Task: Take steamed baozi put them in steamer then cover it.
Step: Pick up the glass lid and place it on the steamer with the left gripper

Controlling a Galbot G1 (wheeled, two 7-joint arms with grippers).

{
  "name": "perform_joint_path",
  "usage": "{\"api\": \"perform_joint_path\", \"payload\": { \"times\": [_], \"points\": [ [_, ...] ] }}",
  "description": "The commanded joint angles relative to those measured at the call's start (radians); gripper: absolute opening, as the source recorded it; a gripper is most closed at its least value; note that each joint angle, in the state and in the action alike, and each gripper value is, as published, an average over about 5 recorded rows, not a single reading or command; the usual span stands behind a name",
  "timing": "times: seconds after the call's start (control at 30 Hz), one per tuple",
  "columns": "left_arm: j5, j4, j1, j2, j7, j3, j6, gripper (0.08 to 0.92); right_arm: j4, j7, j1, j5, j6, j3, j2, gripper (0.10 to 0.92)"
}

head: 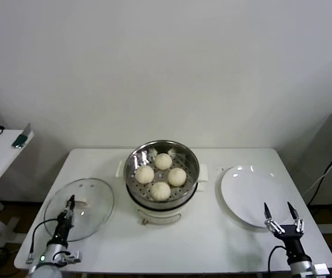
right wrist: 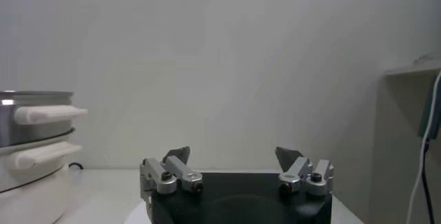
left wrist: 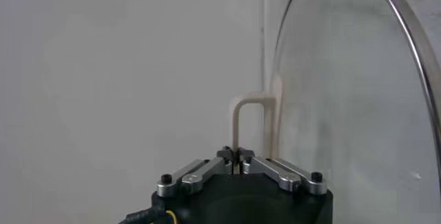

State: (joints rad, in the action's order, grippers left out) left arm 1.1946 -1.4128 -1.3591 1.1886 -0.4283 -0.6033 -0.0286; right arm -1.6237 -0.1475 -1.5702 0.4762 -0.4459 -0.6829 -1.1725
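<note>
Four steamed baozi [head: 161,175] already seated on the perforated tray inside the steamer [head: 162,180]; plate [head: 253,196] bare, so judged to be at the covering step

Cover [head: 80,208] lying flat on the table [head: 212,243], well apart from the steamer and on its left side. Left gripper [head: 69,202] down over the lid's near-centre, jaws drawn together; in the left wrist view, fingertips of the left gripper [left wrist: 236,155] meeting at the foot of the cream-white handle [left wrist: 251,125], apparently pinched on it, though contact too small to confirm outright. Handle rising straight ahead of the jaws as a thin arch, seen side-on; long axis therefore judged to run roughly across the view rather than away from the jaws. Glass dome and metal rim curving off to one side of the jaws

Relation governing the coming move: steamer lying to the right of and beyond the closed left jaws, across bare tabletop; lid about as wide as the pot, round, so no turning needed, only level carriage and centring over the rim

Right gripper [head: 282,218] parked at the near table edge beside the plate, jaws wide apart, holding nothing; left arm plainly the nearer to the cover
</note>
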Motion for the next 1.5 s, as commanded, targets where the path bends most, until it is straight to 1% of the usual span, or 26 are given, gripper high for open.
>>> {"api": "perform_joint_path", "payload": {
  "times": [0.03, 0.2, 0.37, 0.5, 0.63, 0.8, 0.9, 1.03, 1.17, 1.3, 1.4, 1.5],
  "points": [
    [-0.004, -0.013, 0.004, 0.008, -0.006, 0.004, -0.005, 0.132, -0.004, 0.020, 0.002, -0.023, 0.020, -0.005, 0.001, 0.823],
    [-0.107, -0.228, -0.054, -0.026, 0.077, -0.003, 0.099, 0.132, 0.000, 0.047, -0.001, -0.066, 0.040, -0.011, -0.002, 0.823],
    [-0.224, -0.434, -0.093, -0.089, 0.208, -0.019, 0.274, 0.132, 0.003, 0.056, -0.001, -0.077, 0.045, -0.010, -0.003, 0.823],
    [-0.261, -0.577, -0.101, -0.134, 0.299, -0.025, 0.392, 0.132, 0.002, 0.059, 0.004, -0.081, 0.047, -0.006, -0.003, 0.823],
    [-0.241, -0.683, -0.073, -0.166, 0.359, 0.023, 0.489, 0.132, 0.002, 0.063, 0.013, -0.083, 0.049, -0.001, -0.006, 0.823],
    [-0.171, -0.740, 0.016, -0.181, 0.413, 0.172, 0.620, 0.132, 0.014, 0.057, 0.027, -0.081, 0.038, 0.011, -0.006, 0.823],
    [-0.101, -0.753, 0.088, -0.164, 0.453, 0.283, 0.681, 0.132, 0.025, 0.051, 0.036, -0.082, 0.025, 0.018, -0.006, 0.823],
    [-0.011, -0.731, 0.195, -0.111, 0.512, 0.444, 0.748, 0.132, 0.038, 0.051, 0.046, -0.080, 0.018, 0.026, -0.006, 0.823],
    [0.090, -0.691, 0.288, -0.031, 0.591, 0.562, 0.796, 0.132, 0.046, 0.052, 0.053, -0.077, 0.013, 0.027, -0.004, 0.823],
    [0.196, -0.640, 0.352, 0.057, 0.667, 0.660, 0.814, 0.132, 0.049, 0.053, 0.053, -0.072, 0.008, 0.024, -0.003, 0.823],
    [0.261, -0.600, 0.383, 0.117, 0.699, 0.724, 0.814, 0.132, 0.049, 0.053, 0.050, -0.064, 0.003, 0.022, 0.000, 0.823],
    [0.302, -0.563, 0.400, 0.163, 0.711, 0.774, 0.814, 0.132, 0.051, 0.054, 0.048, -0.058, -0.002, 0.020, 0.004, 0.823]
  ]
}}
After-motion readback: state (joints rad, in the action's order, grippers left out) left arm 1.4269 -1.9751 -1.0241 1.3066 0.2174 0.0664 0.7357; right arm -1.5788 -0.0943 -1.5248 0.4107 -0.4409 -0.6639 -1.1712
